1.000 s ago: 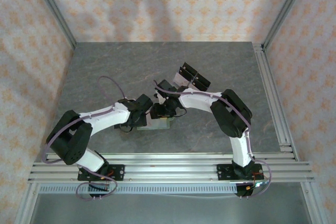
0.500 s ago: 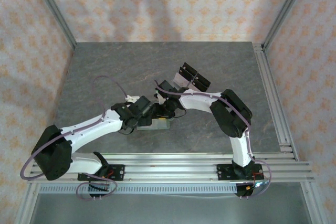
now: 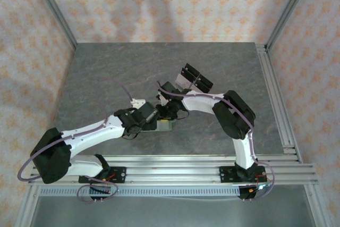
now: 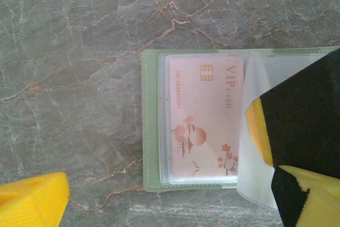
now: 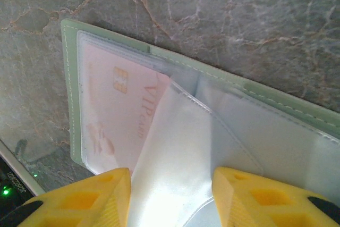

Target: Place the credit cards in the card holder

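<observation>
A: Card holder (image 4: 154, 131): where is it for you?
B: Open flat on the table (image 4: 79, 51), one card (image 4: 204, 120) in its end pocket. Bare stone lies off that end.
A: Arms?
B: Both bend in over it. Your right gripper (image 5: 171, 192) is half open, a clear sleeve (image 5: 180, 131) rising between its fingers, unpinched. Your left gripper (image 4: 170, 203) hangs above, wide open, empty.

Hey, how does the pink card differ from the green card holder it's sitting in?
Colour: the card is pale pink with a gold chip and VIP print; the card holder is sage green. Size: the card is much smaller, the holder's green edge framing it. State: the card sits under a clear sleeve; the holder lies open on the table. Both are flat rectangles.
</observation>
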### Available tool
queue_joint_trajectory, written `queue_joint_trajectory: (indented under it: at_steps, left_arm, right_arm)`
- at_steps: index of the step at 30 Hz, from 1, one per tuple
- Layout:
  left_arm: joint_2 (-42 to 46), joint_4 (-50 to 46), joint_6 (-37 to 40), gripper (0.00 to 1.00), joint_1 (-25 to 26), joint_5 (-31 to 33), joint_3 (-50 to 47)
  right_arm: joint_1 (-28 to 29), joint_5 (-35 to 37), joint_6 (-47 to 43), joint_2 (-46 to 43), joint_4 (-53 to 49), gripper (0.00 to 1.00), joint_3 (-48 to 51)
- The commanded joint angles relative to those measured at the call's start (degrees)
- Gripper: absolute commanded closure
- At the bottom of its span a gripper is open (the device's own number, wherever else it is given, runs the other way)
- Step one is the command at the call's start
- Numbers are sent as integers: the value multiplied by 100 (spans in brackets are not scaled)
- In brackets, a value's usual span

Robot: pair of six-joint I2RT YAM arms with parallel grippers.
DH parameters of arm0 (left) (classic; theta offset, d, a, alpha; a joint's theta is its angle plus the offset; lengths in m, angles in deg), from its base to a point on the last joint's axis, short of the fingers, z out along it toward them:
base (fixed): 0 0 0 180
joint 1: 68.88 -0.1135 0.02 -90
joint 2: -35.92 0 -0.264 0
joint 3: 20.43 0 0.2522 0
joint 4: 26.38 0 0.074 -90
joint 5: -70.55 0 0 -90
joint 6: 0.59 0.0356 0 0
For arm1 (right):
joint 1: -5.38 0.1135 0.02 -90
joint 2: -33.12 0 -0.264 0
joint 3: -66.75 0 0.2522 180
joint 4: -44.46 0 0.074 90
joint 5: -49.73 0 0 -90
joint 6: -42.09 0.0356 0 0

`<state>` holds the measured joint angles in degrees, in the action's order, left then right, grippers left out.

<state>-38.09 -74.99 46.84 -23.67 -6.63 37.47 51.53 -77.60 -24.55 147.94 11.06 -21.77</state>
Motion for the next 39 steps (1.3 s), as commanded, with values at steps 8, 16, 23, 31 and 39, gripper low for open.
queue_joint_trajectory:
  at_steps: [8,16,23,31,39]
  left_arm:
    - [546,198,-136,0,232,198,-551]
    - [1133,196,-142,0,233,94,-915]
    - [758,588,168,0,238,-178,-857]
    - [187,828,388,0,237,-207,-587]
    - [-262,990,425,0,240,-32,-389]
  right_arm:
    - [26,129,126,22,-55,53,96]
    - [25,131,99,0,-84,53,105]
    - [26,129,133,31,-67,53,98]
    - [26,129,149,7,-89,53,111]
    - [26,134,143,-40,-121,53,145]
